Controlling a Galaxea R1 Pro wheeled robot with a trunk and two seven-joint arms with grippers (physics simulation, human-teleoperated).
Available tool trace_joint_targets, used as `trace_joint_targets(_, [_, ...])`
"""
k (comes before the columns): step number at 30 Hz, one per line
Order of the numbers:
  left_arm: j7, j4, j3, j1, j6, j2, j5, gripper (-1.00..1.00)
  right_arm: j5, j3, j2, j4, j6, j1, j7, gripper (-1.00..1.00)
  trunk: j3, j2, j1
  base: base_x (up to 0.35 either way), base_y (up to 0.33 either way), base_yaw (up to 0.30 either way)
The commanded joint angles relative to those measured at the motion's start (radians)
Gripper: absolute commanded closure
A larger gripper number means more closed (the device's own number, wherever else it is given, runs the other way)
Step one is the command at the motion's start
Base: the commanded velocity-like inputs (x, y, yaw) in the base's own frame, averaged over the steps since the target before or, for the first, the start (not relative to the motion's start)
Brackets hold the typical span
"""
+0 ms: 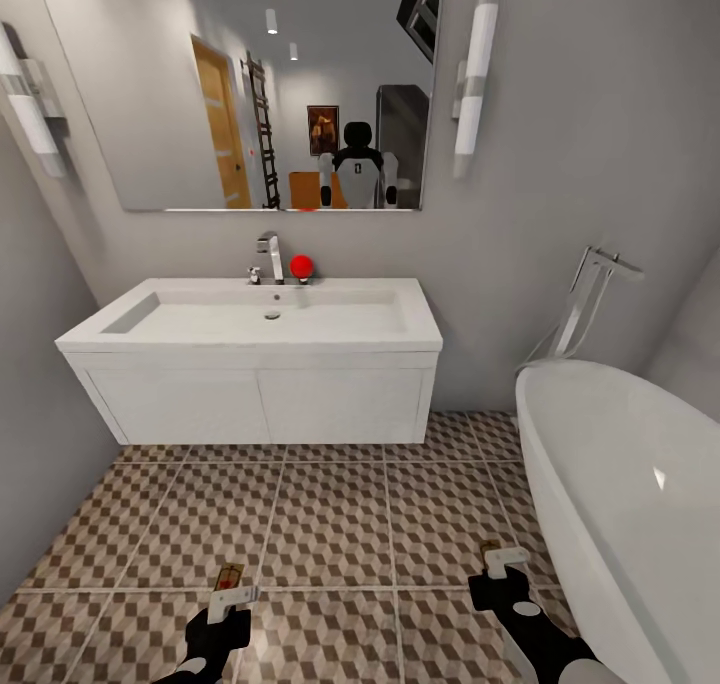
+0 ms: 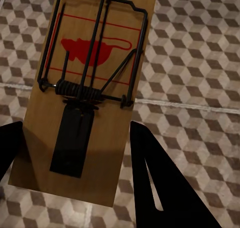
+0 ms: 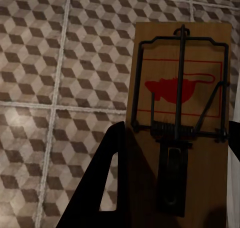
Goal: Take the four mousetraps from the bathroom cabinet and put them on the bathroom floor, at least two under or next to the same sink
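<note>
In the head view the left hand's mousetrap (image 1: pixel 229 576) is small but visible, and both arms run off the bottom edge. The bathtub (image 1: pixel 620 484) is cut by the right edge. The right hand's mousetrap (image 3: pixel 180 113) loses its near end to shadow and the frame edge.

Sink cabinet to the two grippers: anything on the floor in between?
Nothing: head view shows bare patterned floor tiles from the sink cabinet to the left gripper and right gripper, each holding a mousetrap.
</note>
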Motion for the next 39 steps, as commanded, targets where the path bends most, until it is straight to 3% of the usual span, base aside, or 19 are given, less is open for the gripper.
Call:
trace_joint_targets(1, [0.005, 0.004, -0.009, -0.002, -0.006, -0.001, 0.004, 1.0, 0.01, -0.007, 0.0, 0.002, -0.005, -0.001, -0.001, 1.0, -0.001, -0.001, 0.0, 0.0, 0.0, 0.0])
trace_joint_targets(17, [0.005, 0.004, -0.009, -0.002, -0.006, 0.0, 0.003, 1.0, 0.011, -0.007, 0.0, 0.002, -0.005, -0.001, -0.001, 1.0, -0.001, -0.001, 0.0, 0.007, 0.0, 0.043])
trace_joint_targets(39, [0.005, 0.004, -0.009, -0.002, -0.006, 0.0, 0.003, 1.0, 0.011, -0.006, 0.008, 0.002, -0.005, 0.002, -0.001, 1.0, -0.001, -0.001, 0.0, 0.126, 0.0, 0.0])
